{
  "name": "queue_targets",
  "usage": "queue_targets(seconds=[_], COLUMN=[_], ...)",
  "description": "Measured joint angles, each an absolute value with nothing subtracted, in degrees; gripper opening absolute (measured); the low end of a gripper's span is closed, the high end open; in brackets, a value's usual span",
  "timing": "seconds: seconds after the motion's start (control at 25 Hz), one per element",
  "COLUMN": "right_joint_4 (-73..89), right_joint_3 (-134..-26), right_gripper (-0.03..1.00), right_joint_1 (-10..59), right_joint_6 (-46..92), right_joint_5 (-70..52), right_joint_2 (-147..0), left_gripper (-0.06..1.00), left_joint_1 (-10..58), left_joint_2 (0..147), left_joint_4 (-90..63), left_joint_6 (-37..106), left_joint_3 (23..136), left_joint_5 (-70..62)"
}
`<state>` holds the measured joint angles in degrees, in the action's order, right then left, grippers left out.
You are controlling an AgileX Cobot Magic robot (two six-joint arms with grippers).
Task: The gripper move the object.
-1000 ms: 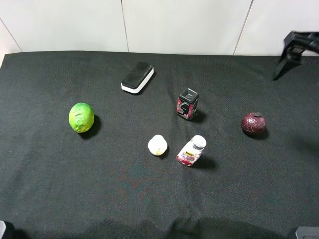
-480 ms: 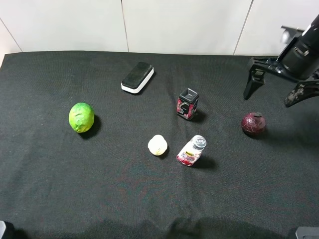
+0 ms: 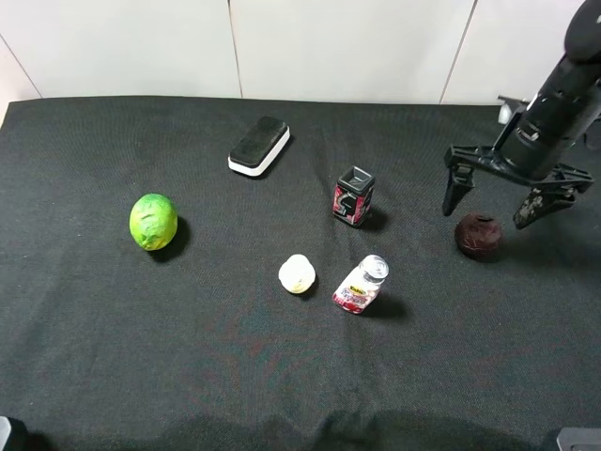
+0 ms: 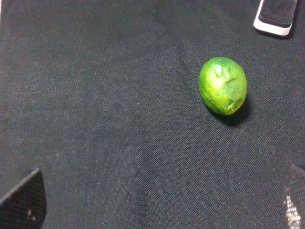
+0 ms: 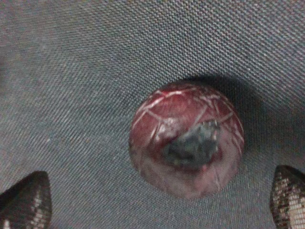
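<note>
The maroon ball (image 3: 478,235) with a ridged pattern lies on the black cloth at the right. My right gripper (image 3: 495,202) hangs open just above and behind it, with its splayed black fingers (image 3: 454,191) spread to either side. In the right wrist view the ball (image 5: 187,151) sits between the two fingertips (image 5: 26,201), untouched. My left gripper (image 4: 157,202) is open over the cloth near the green fruit (image 4: 222,85); it is out of the high view.
On the cloth lie a green fruit (image 3: 153,221), a pale yellowish ball (image 3: 297,273), a small tipped bottle (image 3: 361,285), a black and red box (image 3: 354,196) and a black and white eraser (image 3: 259,146). White wall panels stand behind.
My right arm has swung in from the far right edge and come down over the maroon ball with its fingers spread. The ball and the other objects have not moved.
</note>
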<state>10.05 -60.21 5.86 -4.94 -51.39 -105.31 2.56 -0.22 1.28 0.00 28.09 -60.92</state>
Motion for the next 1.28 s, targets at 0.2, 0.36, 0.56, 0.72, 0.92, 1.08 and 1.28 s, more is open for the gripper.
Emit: queue_targets(seconds=[0.2, 0.36, 0.56, 0.72, 0.92, 1.08, 1.28], right_joint_4=[10.07, 10.23, 10.23, 10.23, 9.58, 9.43, 9.38], right_joint_3=[-60.21, -60.21, -60.21, -60.21, -60.21, -60.21, -60.21], right_gripper=[0.69, 0.69, 0.69, 0.69, 0.69, 0.69, 0.67], right_joint_1=[5.86, 5.86, 5.86, 5.86, 5.86, 5.86, 5.86], right_joint_6=[-4.94, -4.89, -4.66, -4.41, -4.23, -4.23, -4.22], right_joint_5=[-50.87, -50.44, -49.57, -49.31, -48.59, -48.59, -48.59], right_joint_2=[-108.72, -110.55, -112.08, -112.80, -112.92, -112.92, -112.92], left_gripper=[0.98, 0.98, 0.98, 0.98, 0.98, 0.98, 0.98], left_joint_1=[2.56, 2.56, 2.56, 2.56, 2.56, 2.56, 2.56], left_joint_2=[-0.22, -0.22, -0.22, -0.22, -0.22, -0.22, -0.22], left_joint_4=[1.28, 1.28, 1.28, 1.28, 1.28, 1.28, 1.28], left_joint_6=[0.00, 0.00, 0.00, 0.00, 0.00, 0.00, 0.00], left_joint_3=[28.09, 28.09, 28.09, 28.09, 28.09, 28.09, 28.09], left_joint_5=[-60.92, -60.92, -60.92, -60.92, -60.92, -60.92, -60.92])
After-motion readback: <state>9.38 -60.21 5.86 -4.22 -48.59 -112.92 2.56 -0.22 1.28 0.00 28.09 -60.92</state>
